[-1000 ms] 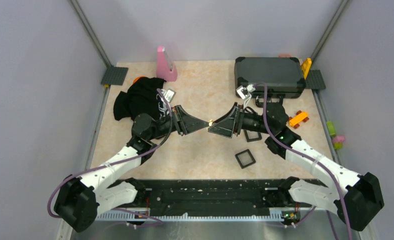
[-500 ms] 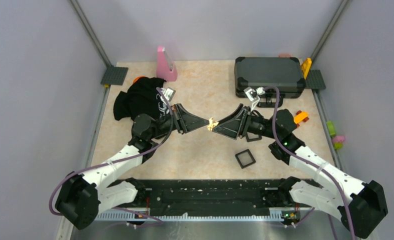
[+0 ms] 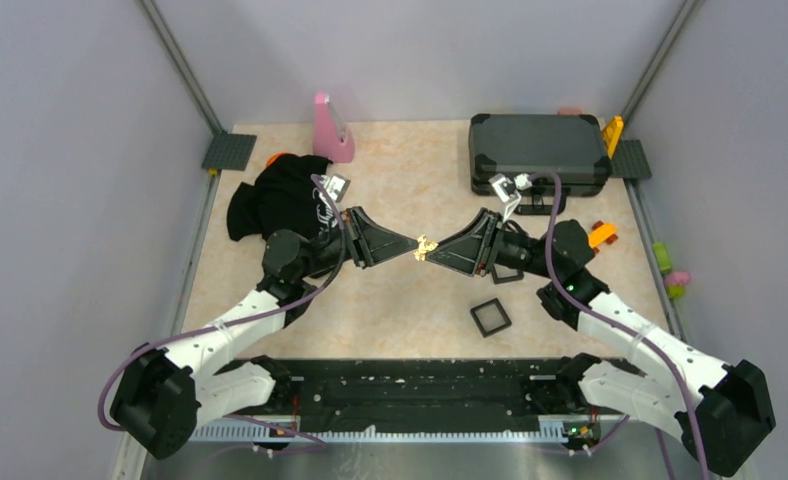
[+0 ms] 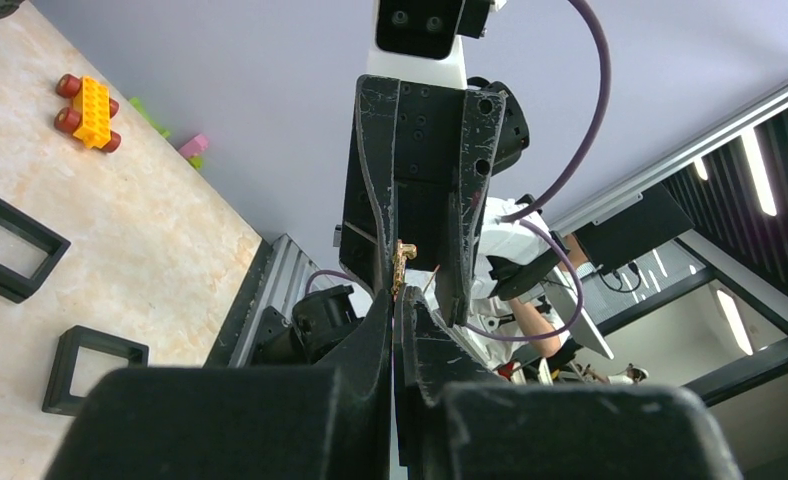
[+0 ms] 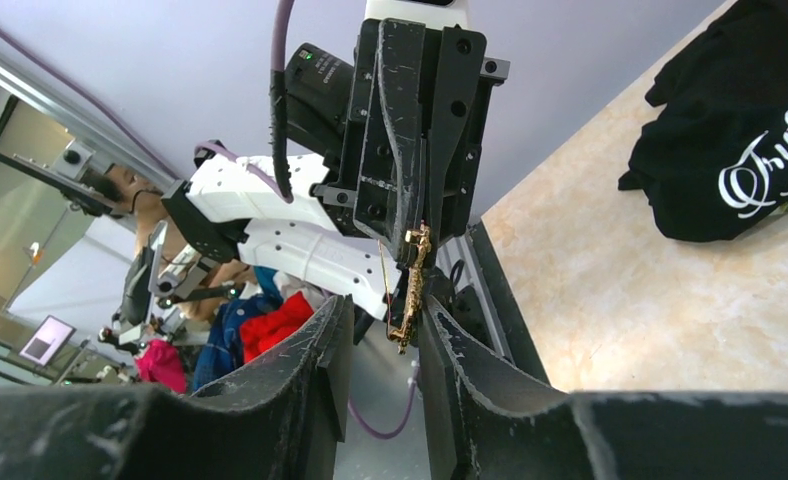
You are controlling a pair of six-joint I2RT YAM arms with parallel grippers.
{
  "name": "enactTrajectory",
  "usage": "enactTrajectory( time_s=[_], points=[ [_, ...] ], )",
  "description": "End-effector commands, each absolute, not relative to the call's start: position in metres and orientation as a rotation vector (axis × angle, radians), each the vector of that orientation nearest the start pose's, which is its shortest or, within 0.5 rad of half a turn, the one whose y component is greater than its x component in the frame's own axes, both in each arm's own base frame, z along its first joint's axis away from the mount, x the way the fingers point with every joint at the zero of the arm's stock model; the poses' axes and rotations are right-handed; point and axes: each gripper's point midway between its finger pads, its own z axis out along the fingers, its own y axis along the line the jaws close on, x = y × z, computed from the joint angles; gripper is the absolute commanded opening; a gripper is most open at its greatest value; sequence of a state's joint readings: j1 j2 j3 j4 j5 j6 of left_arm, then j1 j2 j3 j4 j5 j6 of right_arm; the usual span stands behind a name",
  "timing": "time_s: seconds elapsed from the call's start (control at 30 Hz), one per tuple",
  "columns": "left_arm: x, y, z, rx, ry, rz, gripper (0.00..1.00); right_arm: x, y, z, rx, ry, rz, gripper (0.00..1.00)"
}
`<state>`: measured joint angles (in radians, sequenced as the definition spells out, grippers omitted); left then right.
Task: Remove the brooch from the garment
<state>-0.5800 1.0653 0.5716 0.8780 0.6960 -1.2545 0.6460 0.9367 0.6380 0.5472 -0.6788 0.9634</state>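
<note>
The tiny gold brooch hangs in the air over the middle of the table, away from the garment, a black T-shirt crumpled at the back left. My left gripper is shut on one end of the brooch. My right gripper meets it tip to tip. In the right wrist view the brooch sits between that gripper's fingers, against one pad, with a gap to the other. The garment lies on the table behind.
A dark grey hard case stands at the back right. Two small black square frames lie under and near the right arm. An orange toy is at the right and a pink object at the back.
The right gripper has drawn back slightly from the left gripper's tip and turned, and its jaws have narrowed around the brooch. The left gripper has stayed shut and still.
</note>
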Motion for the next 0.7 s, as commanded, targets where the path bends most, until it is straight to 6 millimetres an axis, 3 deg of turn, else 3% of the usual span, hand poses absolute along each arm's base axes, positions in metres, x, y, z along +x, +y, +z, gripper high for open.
enactTrajectory(
  time_s=[0.0,0.67],
  points=[
    [0.177,-0.29,0.344,0.288,1.507,-1.939,0.0,0.158,0.291,0.351,-0.464,1.487,1.76,0.3],
    [0.174,-0.292,0.345,0.33,1.512,-1.945,0.0,0.169,0.297,0.338,-0.428,1.581,1.734,0.13]
  ],
)
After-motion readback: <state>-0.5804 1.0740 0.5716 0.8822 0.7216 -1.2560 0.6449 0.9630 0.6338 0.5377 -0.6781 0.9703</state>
